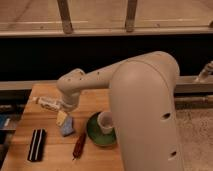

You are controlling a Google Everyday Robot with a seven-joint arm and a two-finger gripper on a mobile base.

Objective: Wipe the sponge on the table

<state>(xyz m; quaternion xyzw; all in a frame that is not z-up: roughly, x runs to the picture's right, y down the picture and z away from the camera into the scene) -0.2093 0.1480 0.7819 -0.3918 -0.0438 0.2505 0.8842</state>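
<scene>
The light-blue sponge (67,129) lies on the wooden table (30,117), left of the green plate. My gripper (62,118) hangs at the end of the white arm, right at the sponge's upper edge, with its fingertips (61,119) pointing down at it. The jaws stand open and I cannot tell whether they touch the sponge. The big white arm body hides the right side of the table.
A green plate (93,136) holding a white cup (106,121) sits right of the sponge. A dark red tool (79,145) lies in front of it. A black-and-white striped bar (36,145) rests at the front left. A small bottle (47,103) lies behind the gripper.
</scene>
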